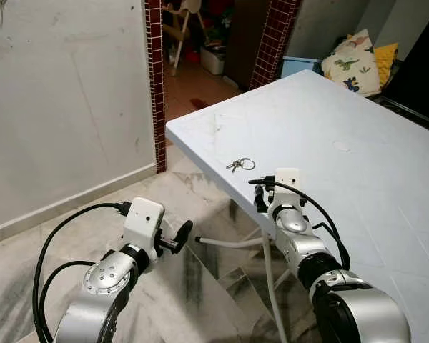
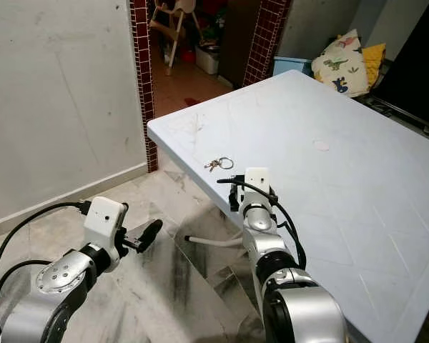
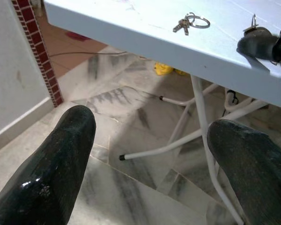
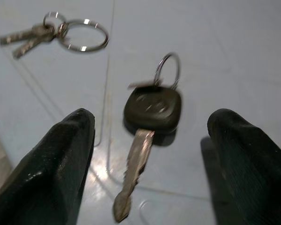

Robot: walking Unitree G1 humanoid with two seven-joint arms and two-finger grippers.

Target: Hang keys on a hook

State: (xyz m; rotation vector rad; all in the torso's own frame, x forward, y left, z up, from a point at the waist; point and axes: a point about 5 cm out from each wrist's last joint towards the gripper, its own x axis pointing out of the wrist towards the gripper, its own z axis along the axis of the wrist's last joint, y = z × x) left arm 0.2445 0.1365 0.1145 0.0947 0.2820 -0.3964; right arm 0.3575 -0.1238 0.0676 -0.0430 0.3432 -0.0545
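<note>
A small bunch of keys on a silver ring [image 1: 241, 165] lies near the front left edge of the white table [image 1: 357, 164]. Closer to me lies a single black-headed key [image 4: 152, 110] with its own ring, flat on the table between the spread fingers of my right gripper [image 4: 152, 124]. That gripper is open, just above the tabletop and short of the bunch [image 4: 51, 33]. My left gripper [image 1: 177, 236] is open and holds nothing. It hangs over the marble floor, left of the table and roughly level with its top.
White tubular table legs [image 3: 196, 117] stand under the table edge. A white wall [image 1: 64, 107] runs on the left, with a red-tiled doorway [image 1: 154, 78] behind. Cushions [image 1: 354, 61] sit beyond the table's far end.
</note>
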